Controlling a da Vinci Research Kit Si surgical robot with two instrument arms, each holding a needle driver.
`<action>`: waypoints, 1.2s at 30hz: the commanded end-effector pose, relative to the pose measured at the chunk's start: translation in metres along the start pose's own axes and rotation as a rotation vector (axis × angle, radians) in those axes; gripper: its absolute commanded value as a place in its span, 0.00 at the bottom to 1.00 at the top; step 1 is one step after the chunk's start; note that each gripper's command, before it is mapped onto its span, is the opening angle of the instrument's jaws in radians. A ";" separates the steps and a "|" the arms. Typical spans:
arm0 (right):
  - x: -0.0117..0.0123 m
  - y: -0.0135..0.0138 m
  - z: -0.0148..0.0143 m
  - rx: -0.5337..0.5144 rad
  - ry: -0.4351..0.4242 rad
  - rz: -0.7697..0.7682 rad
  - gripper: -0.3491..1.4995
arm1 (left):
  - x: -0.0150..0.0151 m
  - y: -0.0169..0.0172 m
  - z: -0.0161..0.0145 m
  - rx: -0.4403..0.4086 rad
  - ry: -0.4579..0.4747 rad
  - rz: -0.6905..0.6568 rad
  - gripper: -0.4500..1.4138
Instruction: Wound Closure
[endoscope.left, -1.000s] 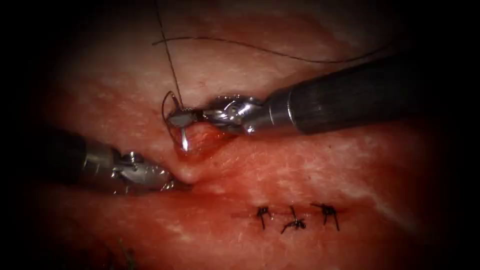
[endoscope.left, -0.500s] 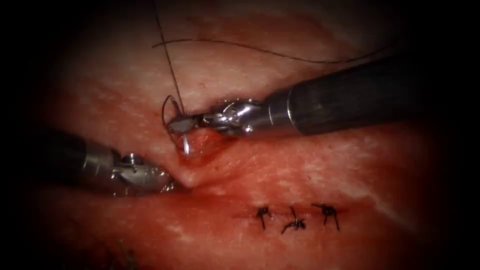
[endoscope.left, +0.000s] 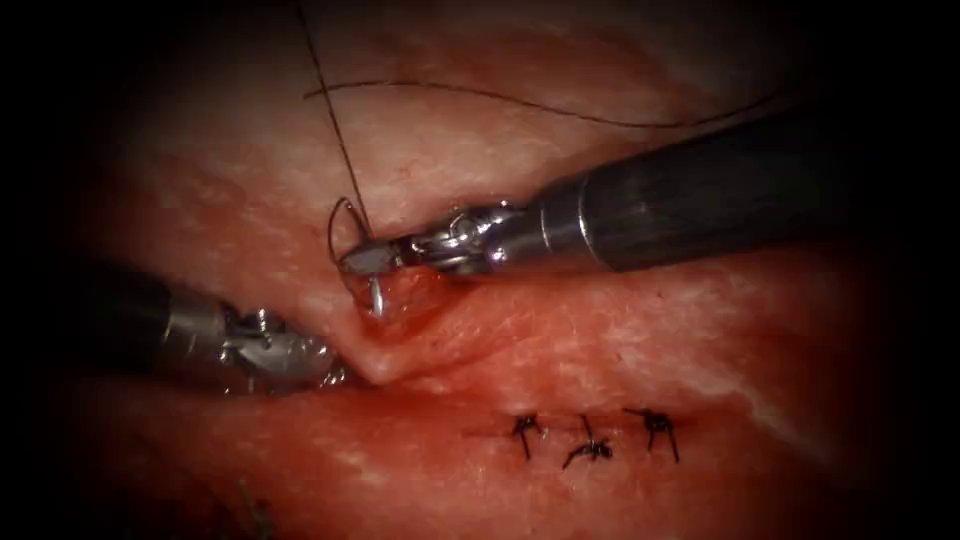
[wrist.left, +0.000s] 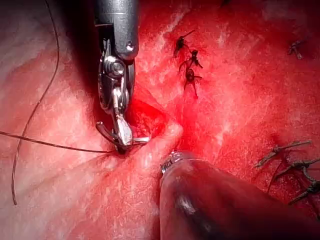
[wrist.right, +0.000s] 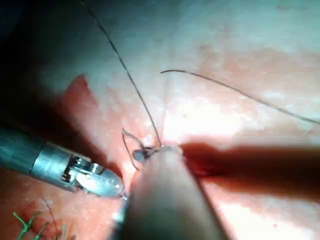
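Since a second before, the needle (endoscope.left: 374, 292) had sunk deeper into the tissue (endoscope.left: 600, 340): a thin bright curve, pointing down, clamped in the right claw (endoscope.left: 362, 260); left claw (endoscope.left: 335, 372) pinched tissue.

Endoscope looks down on the tissue (endoscope.left: 600, 330) from above and in front, pretty close. Both wrist cams ride their shafts, way closer, w/ left facing the right pincer (wrist.left: 122, 137), right facing the left pincer (wrist.right: 112, 187). All 3 share the cut (endoscope.left: 400, 300).
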 end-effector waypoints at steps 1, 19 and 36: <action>-0.0003 0.0004 0.0007 -0.001 -0.003 0.016 0.00 | -0.0005 0.0005 0.0008 -0.003 -0.002 -0.001 0.00; -0.0018 -0.0005 0.0010 -0.004 -0.010 0.049 0.00 | -0.0006 0.0005 0.0005 0.005 -0.010 0.000 0.00; -0.0012 -0.0017 0.0012 0.094 0.038 0.314 0.00 | -0.0007 0.0006 0.0005 0.006 -0.010 0.000 0.00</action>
